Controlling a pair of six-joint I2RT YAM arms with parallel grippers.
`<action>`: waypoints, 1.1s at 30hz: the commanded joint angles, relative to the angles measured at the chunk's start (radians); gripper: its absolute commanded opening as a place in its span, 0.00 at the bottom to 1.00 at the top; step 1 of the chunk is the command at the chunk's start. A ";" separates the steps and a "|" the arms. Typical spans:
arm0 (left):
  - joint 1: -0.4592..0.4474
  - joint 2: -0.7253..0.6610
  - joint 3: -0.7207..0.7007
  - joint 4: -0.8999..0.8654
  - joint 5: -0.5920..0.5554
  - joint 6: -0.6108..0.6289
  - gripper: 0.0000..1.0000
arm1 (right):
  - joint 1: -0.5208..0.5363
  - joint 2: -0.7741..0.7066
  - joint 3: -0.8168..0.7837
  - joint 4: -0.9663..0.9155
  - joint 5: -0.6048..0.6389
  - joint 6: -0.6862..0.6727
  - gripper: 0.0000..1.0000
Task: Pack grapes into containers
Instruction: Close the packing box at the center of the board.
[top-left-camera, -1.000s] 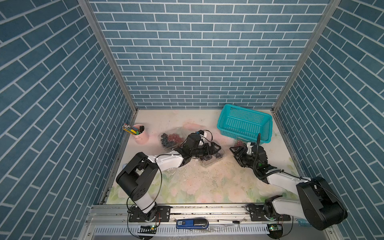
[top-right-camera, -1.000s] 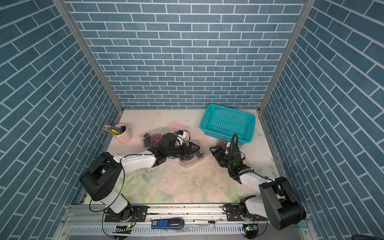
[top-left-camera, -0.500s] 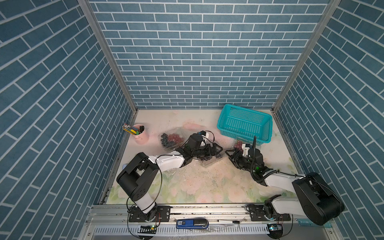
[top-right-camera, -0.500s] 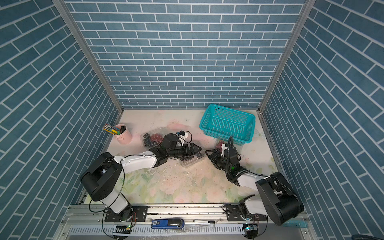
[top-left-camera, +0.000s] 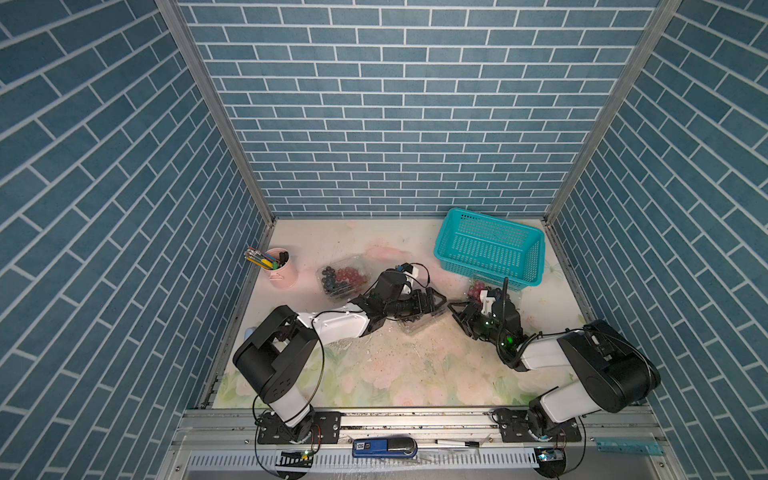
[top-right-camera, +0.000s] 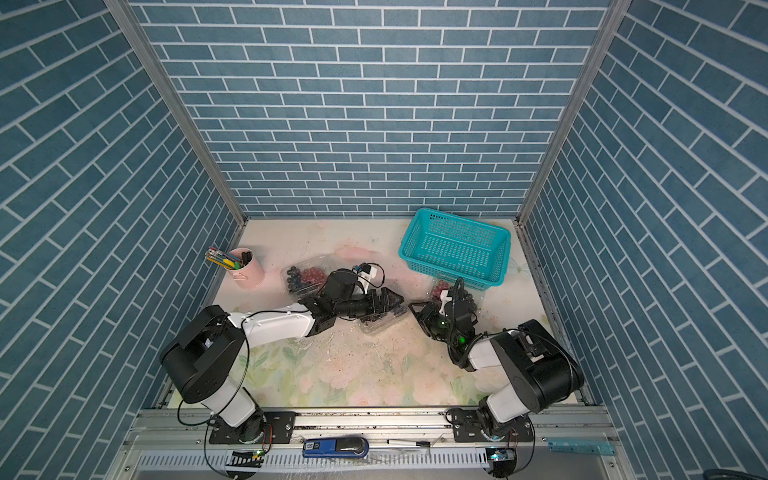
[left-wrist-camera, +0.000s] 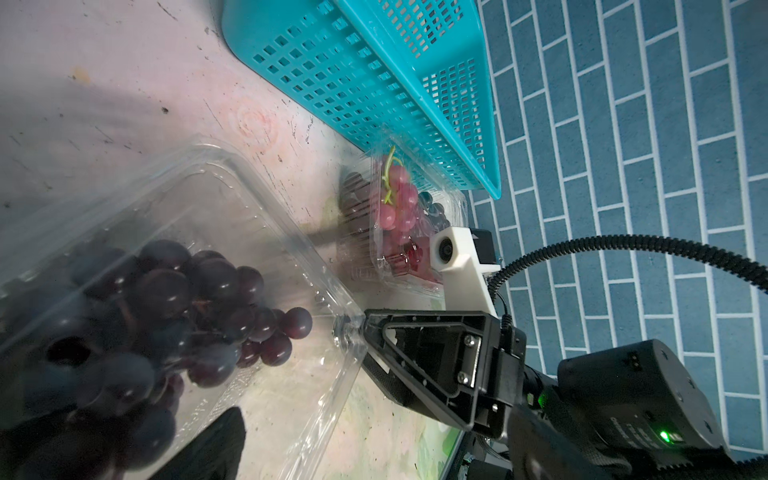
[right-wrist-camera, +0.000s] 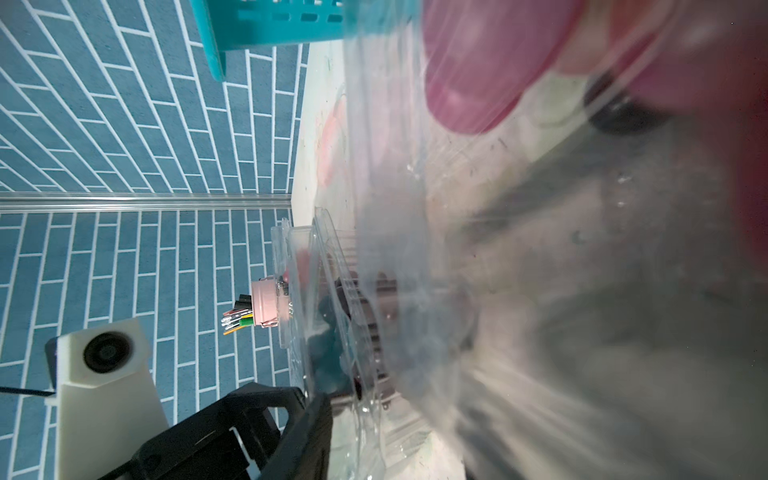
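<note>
No legible text, labels, or numbers

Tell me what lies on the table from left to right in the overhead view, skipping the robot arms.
pink pen cup → clear container of dark and red grapes → clear container of dark grapes → teal basket

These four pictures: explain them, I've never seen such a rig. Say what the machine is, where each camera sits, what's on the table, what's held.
Two robot arms share a table. The two wide pictures look down from above; the others come from a camera on each wrist. On the table: a teal basket, a pink pen cup, three clear containers of grapes. The left gripper hangs open over the middle container's dark grapes. The right gripper's tips sit at that container's corner; whether it grips is unclear.
</note>
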 joint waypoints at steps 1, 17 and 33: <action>-0.009 -0.011 -0.028 -0.028 -0.010 0.000 1.00 | 0.010 0.034 -0.023 0.108 -0.001 0.075 0.46; -0.009 -0.005 -0.030 -0.027 -0.015 -0.003 0.99 | 0.030 0.042 -0.022 0.129 0.049 0.096 0.24; -0.009 -0.011 -0.044 -0.024 -0.017 -0.002 1.00 | 0.056 0.048 -0.027 0.113 0.111 0.107 0.11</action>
